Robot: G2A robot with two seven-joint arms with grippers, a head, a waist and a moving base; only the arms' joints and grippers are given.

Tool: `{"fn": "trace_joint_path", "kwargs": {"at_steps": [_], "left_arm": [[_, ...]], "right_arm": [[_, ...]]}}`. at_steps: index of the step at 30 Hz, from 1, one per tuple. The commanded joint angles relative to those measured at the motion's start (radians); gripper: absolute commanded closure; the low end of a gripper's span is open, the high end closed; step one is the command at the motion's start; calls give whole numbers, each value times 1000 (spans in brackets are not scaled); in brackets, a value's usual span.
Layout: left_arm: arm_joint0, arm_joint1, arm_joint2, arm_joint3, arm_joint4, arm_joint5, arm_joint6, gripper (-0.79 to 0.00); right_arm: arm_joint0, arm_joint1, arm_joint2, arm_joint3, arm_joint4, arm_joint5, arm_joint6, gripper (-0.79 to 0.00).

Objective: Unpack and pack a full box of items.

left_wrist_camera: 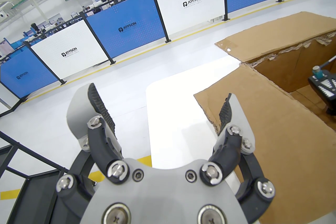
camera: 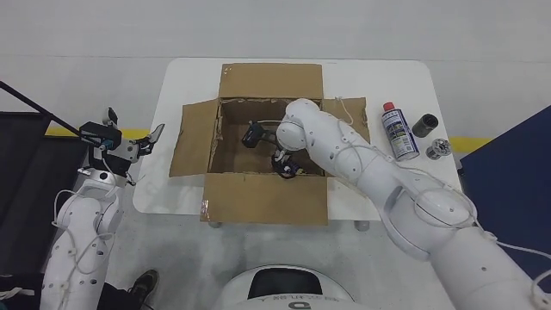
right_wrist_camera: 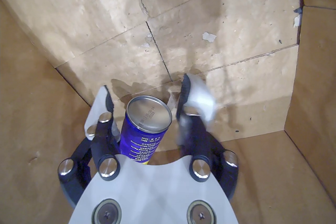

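Note:
An open cardboard box (camera: 271, 79) stands in the middle of the white table (camera: 379, 82). My right arm is down inside it. There my right gripper (right_wrist_camera: 146, 89) is open, with a blue can (right_wrist_camera: 147, 125) standing between its fingers; a small gap shows on each side of the can. The can's silver end faces the camera. The box floor (right_wrist_camera: 183, 12) around it is bare. My left gripper (left_wrist_camera: 160, 101) is open and holds nothing. It hovers off the table's left edge (camera: 142, 144), pointing toward the table's far left corner.
On the table right of the box stand a red-capped spray can (camera: 396, 131), a black cylinder (camera: 424, 125) and a small silver part (camera: 438, 148). A black frame (camera: 26, 99) lies left of the table. The box flaps spread outward on all sides.

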Motion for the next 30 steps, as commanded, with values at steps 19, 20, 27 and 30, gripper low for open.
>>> {"fn": "trace_joint_path", "kwargs": {"at_steps": [19, 20, 27, 30], "left_arm": [[0, 0, 0, 0, 0, 0, 0, -785], [0, 0, 0, 0, 0, 0, 0, -785], [0, 0, 0, 0, 0, 0, 0, -785], [0, 0, 0, 0, 0, 0, 0, -785]], "right_arm": [[-169, 187, 222, -410, -150, 118, 124, -554], [-176, 191, 227, -422, -150, 126, 149, -526], [-165, 173, 209, -383, -127, 159, 211, -443], [-143, 156, 197, -343, -116, 164, 206, -366]]}}
